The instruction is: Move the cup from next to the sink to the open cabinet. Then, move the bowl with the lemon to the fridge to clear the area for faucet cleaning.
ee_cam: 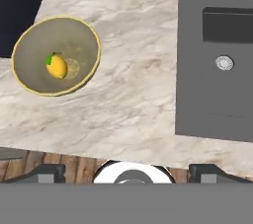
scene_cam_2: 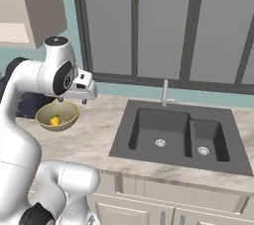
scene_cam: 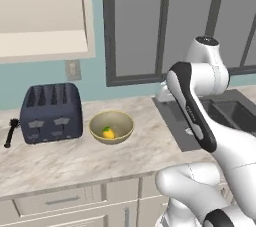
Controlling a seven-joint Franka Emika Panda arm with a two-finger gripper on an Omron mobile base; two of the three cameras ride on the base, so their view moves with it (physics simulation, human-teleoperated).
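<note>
Jaws spread wide, empty, poised high above bench (ee_cam: 133, 104). Bowl (ee_cam: 57, 56) at 10 o'clock in hand view, on bench just beside toaster (scene_cam: 50, 112), lemon (ee_cam: 57, 66) inside. Sink (scene_cam_2: 178, 135) farther off at 2 o'clock. Risks: thin-rim pinch tipping shallow bowl, lemon rolling out; descent clipping toaster; tilt during carry

Olive-tan bowl (ee_cam: 74, 45) with paler rim, yellow lemon (ee_cam: 57, 66) tipped green, dark grey sink (scene_cam_2: 181, 135), beige-veined marbled tabletop (scene_cam: 75, 158), navy toaster (scene_cam: 51, 112), teal wall (scene_cam: 97, 36), silver faucet (scene_cam_2: 165, 92).
</note>
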